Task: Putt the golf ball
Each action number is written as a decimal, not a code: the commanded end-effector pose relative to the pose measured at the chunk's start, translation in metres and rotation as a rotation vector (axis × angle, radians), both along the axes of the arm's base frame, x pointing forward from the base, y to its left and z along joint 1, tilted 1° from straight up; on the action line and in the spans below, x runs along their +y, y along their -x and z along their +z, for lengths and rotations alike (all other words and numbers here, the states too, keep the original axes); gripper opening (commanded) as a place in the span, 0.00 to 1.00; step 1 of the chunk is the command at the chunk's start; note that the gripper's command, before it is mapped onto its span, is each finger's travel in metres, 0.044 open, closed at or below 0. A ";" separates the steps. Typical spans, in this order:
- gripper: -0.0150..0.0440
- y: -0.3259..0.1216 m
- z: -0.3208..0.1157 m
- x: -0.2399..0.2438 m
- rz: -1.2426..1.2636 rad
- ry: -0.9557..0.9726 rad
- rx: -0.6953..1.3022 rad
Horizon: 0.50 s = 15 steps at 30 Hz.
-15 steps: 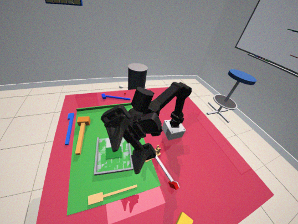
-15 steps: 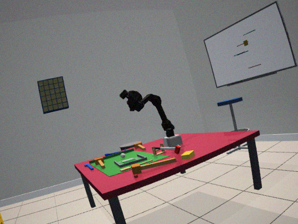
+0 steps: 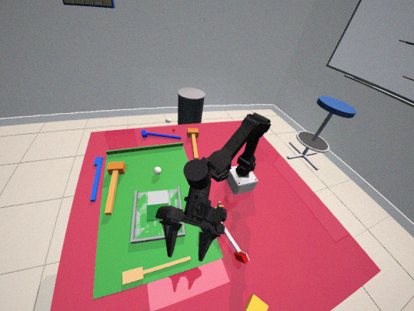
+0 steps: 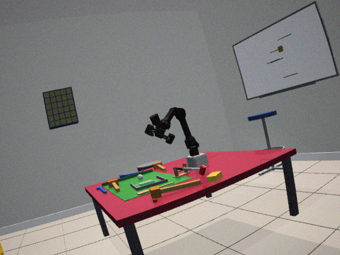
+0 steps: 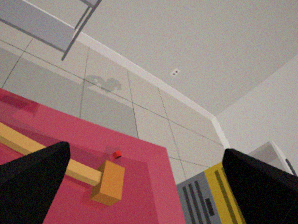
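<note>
The red putter (image 3: 242, 257) (image 4: 203, 170) has a red head and a pale shaft. It lies to the right of the green mat (image 3: 115, 265), its shaft near a small wooden rack (image 4: 176, 171). The white golf ball (image 3: 157, 170) (image 4: 139, 177) sits on the mat, beyond the grey-walled raised green (image 3: 134, 215) in the top view. A pale ramp (image 3: 158, 197) shows at that end of the frame. My gripper (image 3: 185, 258) (image 4: 159, 135) (image 5: 148, 154) is wide open and empty, high above the table. It blocks part of the mat's right side in the top view.
Orange mallets (image 3: 116, 168) (image 4: 155, 193) (image 5: 108, 182) and blue clubs (image 3: 97, 178) lie around the course. A tan paddle (image 3: 132, 275) lies at the mat's near edge. A yellow block (image 3: 256, 304) (image 4: 214, 176) lies near the table's edge.
</note>
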State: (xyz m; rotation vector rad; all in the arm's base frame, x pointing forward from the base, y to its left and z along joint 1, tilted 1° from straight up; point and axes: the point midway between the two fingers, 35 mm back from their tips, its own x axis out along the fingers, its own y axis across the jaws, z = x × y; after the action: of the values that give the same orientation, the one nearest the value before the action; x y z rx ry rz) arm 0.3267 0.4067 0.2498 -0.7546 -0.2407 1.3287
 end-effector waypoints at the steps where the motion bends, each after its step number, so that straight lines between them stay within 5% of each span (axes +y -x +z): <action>1: 1.00 0.025 -0.053 -0.013 -0.011 0.186 0.098; 15: 1.00 0.157 -0.206 -0.138 0.088 0.990 0.391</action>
State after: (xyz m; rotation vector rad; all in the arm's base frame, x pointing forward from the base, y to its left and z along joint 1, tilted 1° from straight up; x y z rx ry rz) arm 0.1967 0.3010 0.0610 -1.1783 0.6205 1.5886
